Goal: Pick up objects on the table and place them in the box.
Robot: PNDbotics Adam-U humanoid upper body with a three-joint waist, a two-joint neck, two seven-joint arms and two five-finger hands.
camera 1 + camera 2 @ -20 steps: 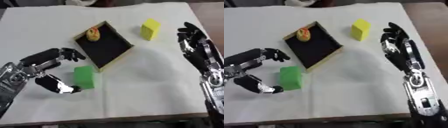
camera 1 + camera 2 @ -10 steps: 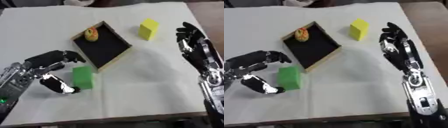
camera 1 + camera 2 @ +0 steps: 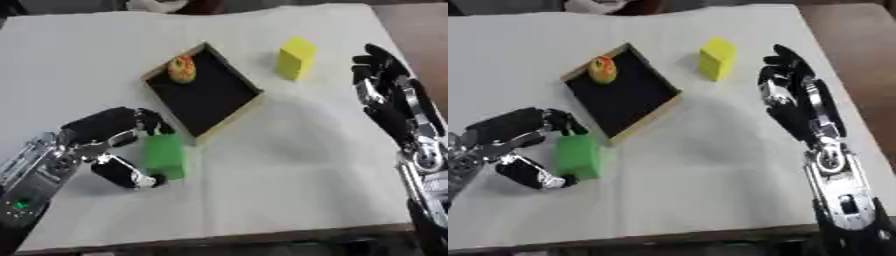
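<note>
Green block (image 3: 164, 156) sits on the bench (image 3: 289, 165) right by the box (image 3: 203, 90), left hand (image 3: 114, 145) curled around it, right hand (image 3: 389, 95) hanging open off to the side.

Green block (image 3: 164, 155) upright just beside box (image 3: 229, 114) near corner; yellow block (image 3: 296, 57) upright beyond box; yellow-red object (image 3: 181, 69) inside, far corner.
</note>
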